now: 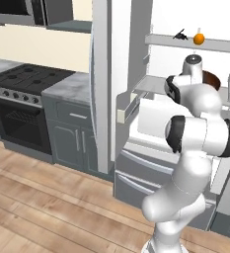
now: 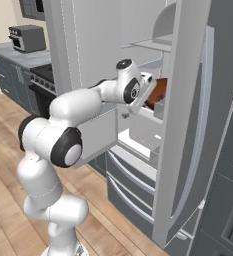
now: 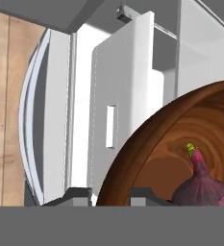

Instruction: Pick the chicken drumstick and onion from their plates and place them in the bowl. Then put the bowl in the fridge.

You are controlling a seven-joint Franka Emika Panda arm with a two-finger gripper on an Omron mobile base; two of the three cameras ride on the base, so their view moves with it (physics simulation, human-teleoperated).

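The fridge (image 1: 136, 79) stands open with its white shelves showing. My gripper (image 3: 111, 196) reaches inside it, shut on the rim of the glossy reddish-brown bowl (image 3: 180, 125), one fingertip on each side of the rim. The bowl (image 2: 158, 92) sits at the height of the middle shelf, partly hidden behind my wrist (image 1: 211, 79). The reddish-purple onion (image 3: 202, 185) lies in the bowl with its small green tip up. The chicken drumstick is hidden, and the plates are out of view.
A bright orange ball (image 1: 199, 39) and a small dark thing (image 1: 179, 34) sit on the upper shelf. The fridge's right door (image 2: 188, 125) stands open close to my arm, with drawers (image 1: 141, 173) below. A stove (image 1: 22, 79) stands to the left.
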